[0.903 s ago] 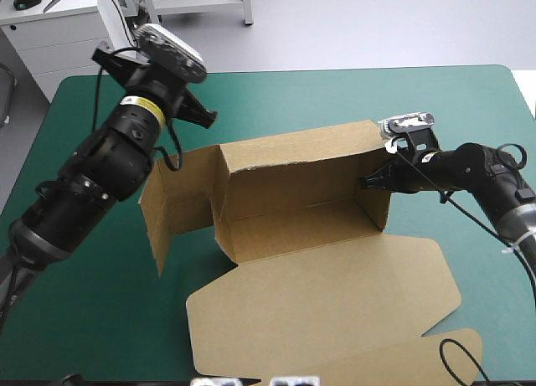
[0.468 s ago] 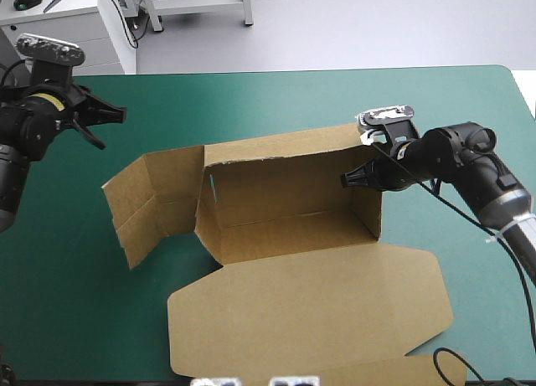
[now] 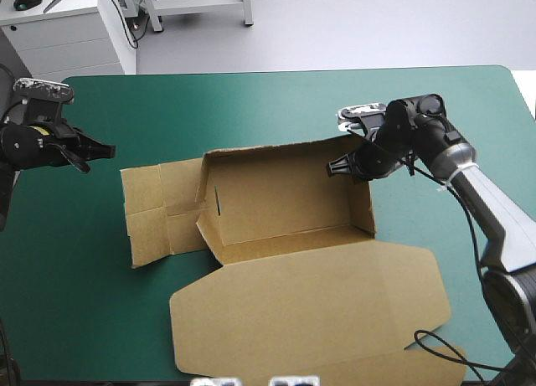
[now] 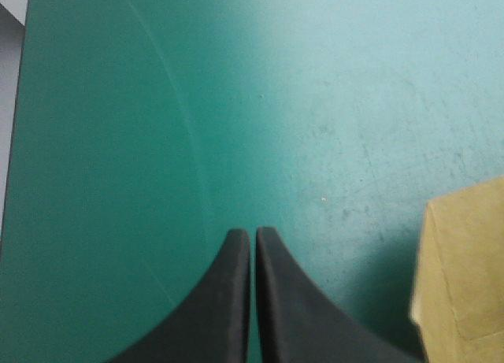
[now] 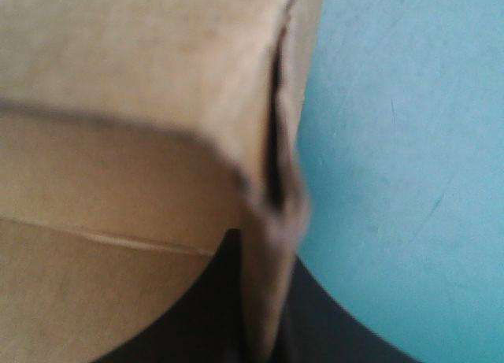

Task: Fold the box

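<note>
Standing about mid-table on the teal-green cover (image 3: 251, 101), the brown box (image 3: 285, 193) is half formed. Its far wall (image 3: 276, 181) is raised, and so is the short end wall (image 3: 362, 206) on the right, so there is an open tray with its floor showing. The lid (image 3: 310, 311) lies flat on the cover, stretching from the tray toward the near edge. On the left, the side flap (image 3: 159, 214) sticks up off the cover, creased into panels and pointing toward the table's left edge.

The right gripper (image 3: 335, 166) reaches in from the right and sits at the box's far right corner, where the far wall meets the end wall. In the right wrist view the black fingers (image 5: 197, 300) are clamped on either side of a board edge of the box (image 5: 157, 103), with that wall rising straight up between them.

The left gripper (image 3: 105, 151) is well away at the left side of the table, apart from the side flap. In its own view the left gripper (image 4: 253, 233) has its fingers pressed together into one point with nothing held, bare cover beneath them. One corner of the box (image 4: 465, 276) shows off to one side.
</note>
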Motion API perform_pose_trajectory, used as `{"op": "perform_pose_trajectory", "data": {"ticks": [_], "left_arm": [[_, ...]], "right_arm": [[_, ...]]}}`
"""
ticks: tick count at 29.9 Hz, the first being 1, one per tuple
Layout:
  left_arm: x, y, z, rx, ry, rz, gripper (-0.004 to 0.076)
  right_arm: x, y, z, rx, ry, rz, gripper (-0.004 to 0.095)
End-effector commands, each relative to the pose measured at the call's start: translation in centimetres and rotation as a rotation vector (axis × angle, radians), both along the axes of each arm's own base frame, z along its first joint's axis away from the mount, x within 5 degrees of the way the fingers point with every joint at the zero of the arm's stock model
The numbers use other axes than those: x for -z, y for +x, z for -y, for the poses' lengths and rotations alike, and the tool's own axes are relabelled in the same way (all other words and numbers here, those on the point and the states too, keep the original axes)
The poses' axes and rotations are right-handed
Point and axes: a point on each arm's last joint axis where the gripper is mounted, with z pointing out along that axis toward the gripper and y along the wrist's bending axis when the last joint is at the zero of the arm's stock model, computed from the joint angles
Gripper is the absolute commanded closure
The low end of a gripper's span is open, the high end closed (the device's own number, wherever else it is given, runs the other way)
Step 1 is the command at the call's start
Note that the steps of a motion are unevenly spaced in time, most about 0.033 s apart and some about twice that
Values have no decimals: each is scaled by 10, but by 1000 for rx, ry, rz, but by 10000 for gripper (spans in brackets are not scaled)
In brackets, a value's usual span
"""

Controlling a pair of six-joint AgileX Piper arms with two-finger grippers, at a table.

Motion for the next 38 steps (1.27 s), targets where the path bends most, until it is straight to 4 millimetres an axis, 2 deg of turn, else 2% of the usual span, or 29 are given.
{"op": "perform_pose_trajectory", "data": {"ticks": [1, 4, 7, 9, 14, 19, 22, 25, 31, 38], "left_arm": [[-19, -7, 1, 1, -2, 80, 731], [-18, -8, 1, 2, -3, 76, 731], [-18, -8, 1, 2, -3, 76, 731], [-18, -8, 2, 3, -8, 75, 731], [-17, -9, 2, 6, -10, 55, 731], [-15, -10, 2, 9, -13, 35, 731], [-15, -10, 3, 10, -16, 27, 731], [-14, -12, 3, 13, -20, 11, 731], [-12, -13, 4, 16, -26, -18, 731], [-12, -13, 4, 9, -33, -20, 731]], "right_arm": [[-11, 15, -10, -3, 67, 91, 878], [-10, 29, -12, 40, 69, 136, 739], [-10, 35, -11, 43, 42, 170, 556], [-12, 37, -9, 37, 25, 195, 474], [-38, 36, -2, 27, -52, 237, 463], [-79, 29, 2, 0, -76, 273, 464], [-102, 24, 4, 20, -50, 316, 467], [-114, 19, 3, 52, 2, 335, 467], [-110, 17, -2, 26, 54, 302, 467], [-58, 25, -3, -13, -38, 156, 467]]}}
